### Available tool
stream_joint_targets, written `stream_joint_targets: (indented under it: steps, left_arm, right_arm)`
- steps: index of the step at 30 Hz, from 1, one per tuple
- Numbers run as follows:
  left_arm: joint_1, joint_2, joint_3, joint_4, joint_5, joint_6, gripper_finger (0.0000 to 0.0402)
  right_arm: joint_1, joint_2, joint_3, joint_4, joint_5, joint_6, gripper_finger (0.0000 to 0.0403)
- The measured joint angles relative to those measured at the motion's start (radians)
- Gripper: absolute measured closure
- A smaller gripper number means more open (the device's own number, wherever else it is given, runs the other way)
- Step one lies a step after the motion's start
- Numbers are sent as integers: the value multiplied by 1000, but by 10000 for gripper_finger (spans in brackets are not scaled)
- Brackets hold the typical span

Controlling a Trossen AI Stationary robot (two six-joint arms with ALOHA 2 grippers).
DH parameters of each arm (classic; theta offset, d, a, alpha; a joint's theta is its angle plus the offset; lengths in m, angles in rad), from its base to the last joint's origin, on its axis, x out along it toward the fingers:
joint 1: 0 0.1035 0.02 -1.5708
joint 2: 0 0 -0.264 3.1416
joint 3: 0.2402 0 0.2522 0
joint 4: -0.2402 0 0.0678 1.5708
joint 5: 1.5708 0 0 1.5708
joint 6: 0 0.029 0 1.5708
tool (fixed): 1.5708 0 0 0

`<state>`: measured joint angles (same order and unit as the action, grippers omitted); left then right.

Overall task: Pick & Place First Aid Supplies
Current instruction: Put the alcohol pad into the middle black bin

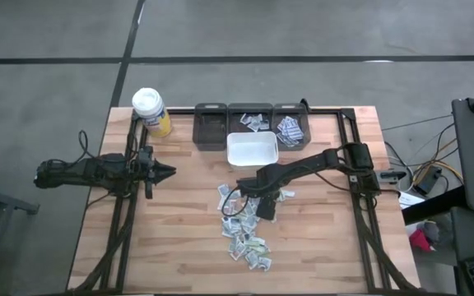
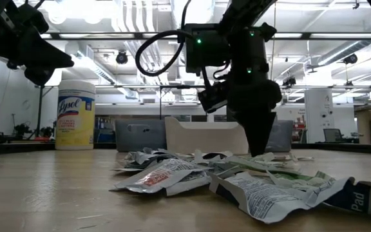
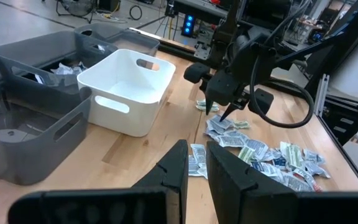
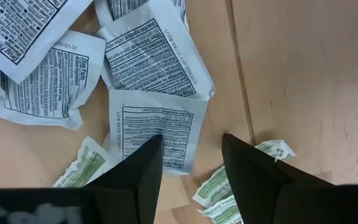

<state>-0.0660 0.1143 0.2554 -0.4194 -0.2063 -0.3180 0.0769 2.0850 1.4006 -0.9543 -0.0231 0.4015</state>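
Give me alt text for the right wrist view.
The right arm's tool, its two dark fingers open, points down at a white paper packet with black print on the wooden table. More white and green-printed packets lie around it.

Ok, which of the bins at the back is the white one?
The white bin sits alone, nearer the packet pile than the three dark grey bins lined up behind it.

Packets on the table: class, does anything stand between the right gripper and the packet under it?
Nothing visible does. The right gripper hangs open directly over the pile of packets, its fingers either side of the edge of one white packet with only bare air between. The left gripper waits far aside.
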Motion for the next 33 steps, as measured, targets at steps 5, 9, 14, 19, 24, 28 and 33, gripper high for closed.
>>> stream_joint_targets:
  steps: [5,9,14,19,24,28,33]
  left_arm:
    - [0,0,0,0,0,0,349]
    - [0,0,0,0,0,-1,348]
    - [0,0,0,1,0,-1,349]
    - [0,0,0,1,0,-1,349]
    - [0,0,0,1,0,-1,349]
    - [0,0,0,1,0,-1,349]
    - [0,0,0,2,0,-1,349]
  right_arm:
    - [-2,1,-1,-1,2,3,284]
    - [-2,1,-2,-3,4,2,322]
    - [-2,-2,-3,-7,5,-8,368]
    - [-2,-16,-4,-12,4,-17,392]
    - [-6,-46,-7,-28,-4,-21,394]
    - [-12,-87,-2,-44,-37,-78,394]
    - [-16,-136,-2,-39,-95,-169,394]
